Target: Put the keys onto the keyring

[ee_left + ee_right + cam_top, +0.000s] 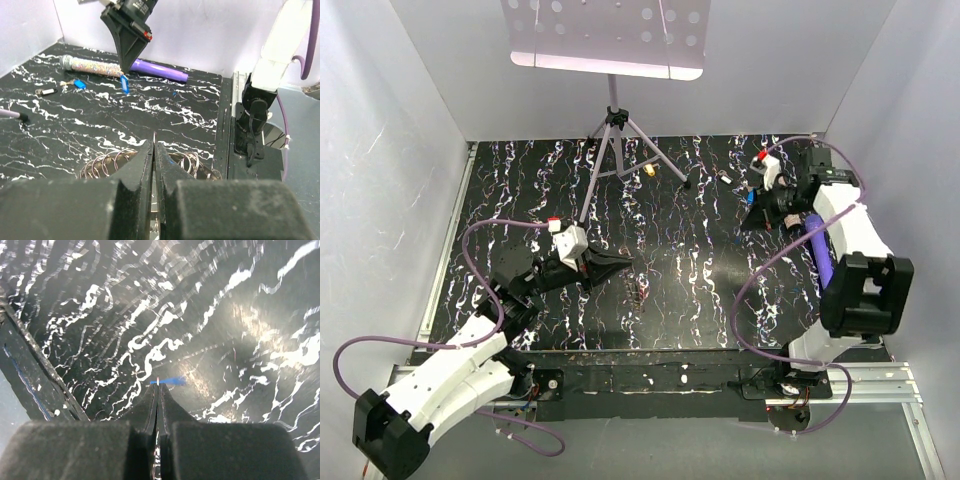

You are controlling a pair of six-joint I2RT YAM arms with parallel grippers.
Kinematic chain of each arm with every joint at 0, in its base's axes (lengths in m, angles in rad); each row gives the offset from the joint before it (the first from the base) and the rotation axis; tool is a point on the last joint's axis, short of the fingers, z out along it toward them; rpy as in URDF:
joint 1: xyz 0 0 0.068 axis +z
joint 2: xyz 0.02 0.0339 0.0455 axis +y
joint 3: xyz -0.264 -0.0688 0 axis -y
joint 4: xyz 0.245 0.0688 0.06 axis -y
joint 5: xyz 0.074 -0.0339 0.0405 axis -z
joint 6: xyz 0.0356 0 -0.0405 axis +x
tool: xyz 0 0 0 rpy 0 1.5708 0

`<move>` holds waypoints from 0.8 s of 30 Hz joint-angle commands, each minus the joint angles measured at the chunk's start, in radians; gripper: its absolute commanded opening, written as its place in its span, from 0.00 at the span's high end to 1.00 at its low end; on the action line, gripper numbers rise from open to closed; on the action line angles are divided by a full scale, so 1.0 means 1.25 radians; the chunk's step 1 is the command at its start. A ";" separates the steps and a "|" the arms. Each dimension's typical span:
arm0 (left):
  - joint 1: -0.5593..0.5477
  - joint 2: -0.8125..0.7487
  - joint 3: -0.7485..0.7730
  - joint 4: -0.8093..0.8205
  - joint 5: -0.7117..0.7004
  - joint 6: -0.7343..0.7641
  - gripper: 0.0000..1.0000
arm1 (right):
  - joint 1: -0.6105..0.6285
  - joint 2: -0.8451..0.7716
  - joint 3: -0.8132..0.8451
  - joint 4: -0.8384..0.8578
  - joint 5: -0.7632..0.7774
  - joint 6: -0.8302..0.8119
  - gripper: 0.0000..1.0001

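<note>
the left gripper (154, 150) is pinching the keyring (107, 163), jaws pressed together, with its loops fanning out to either side high over the black marbled table (75, 120). the right gripper (157, 391) is clamping a blue key (169, 381) at its tips and holding it off the table at the far right (well apart from the ring). the threading step seems to be starting. next, the key's hole is going to need carrying across and lining up finely with the ring's open end.

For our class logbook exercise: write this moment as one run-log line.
left jaws: shut on keyring | right jaws: shut on blue key | status: key not yet on keyring
</note>
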 commanded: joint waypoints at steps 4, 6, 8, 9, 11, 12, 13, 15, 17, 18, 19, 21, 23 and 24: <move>0.006 -0.023 0.059 0.067 0.031 -0.010 1.00 | 0.002 -0.148 0.190 -0.247 -0.196 -0.255 0.99; 0.006 -0.011 0.089 0.072 0.045 -0.014 1.00 | 0.002 -0.173 0.251 -0.311 -0.244 -0.301 0.99; 0.006 0.009 0.135 0.073 0.067 -0.016 1.00 | 0.003 -0.197 0.303 -0.365 -0.297 -0.348 0.99; 0.006 0.021 0.151 0.077 0.080 -0.016 1.00 | 0.004 -0.212 0.319 -0.395 -0.320 -0.371 0.99; 0.006 0.042 0.184 0.086 0.114 -0.018 1.00 | 0.004 -0.249 0.338 -0.407 -0.369 -0.388 0.99; 0.006 0.048 0.199 0.094 0.125 -0.022 1.00 | 0.009 -0.273 0.339 -0.400 -0.390 -0.394 0.99; 0.007 0.058 0.212 0.104 0.139 -0.026 1.00 | 0.014 -0.295 0.331 -0.383 -0.408 -0.396 0.99; 0.006 0.074 0.232 0.121 0.159 -0.034 1.00 | 0.021 -0.355 0.290 -0.288 -0.449 -0.352 0.99; 0.006 0.085 0.249 0.131 0.182 -0.034 1.00 | 0.036 -0.430 0.216 -0.143 -0.473 -0.236 0.99; 0.006 0.086 0.252 0.135 0.193 -0.033 1.00 | 0.064 -0.479 0.176 -0.074 -0.475 -0.194 0.99; 0.006 0.090 0.252 0.142 0.205 -0.032 1.00 | 0.089 -0.506 0.135 -0.008 -0.468 -0.160 0.99; 0.006 0.096 0.239 0.172 0.235 -0.029 1.00 | 0.145 -0.557 0.070 0.071 -0.424 -0.128 0.99; 0.007 0.105 0.221 0.208 0.254 -0.028 1.00 | 0.203 -0.591 0.016 0.128 -0.384 -0.109 0.99; 0.006 0.111 0.212 0.226 0.262 -0.029 1.00 | 0.230 -0.606 -0.002 0.153 -0.365 -0.099 0.99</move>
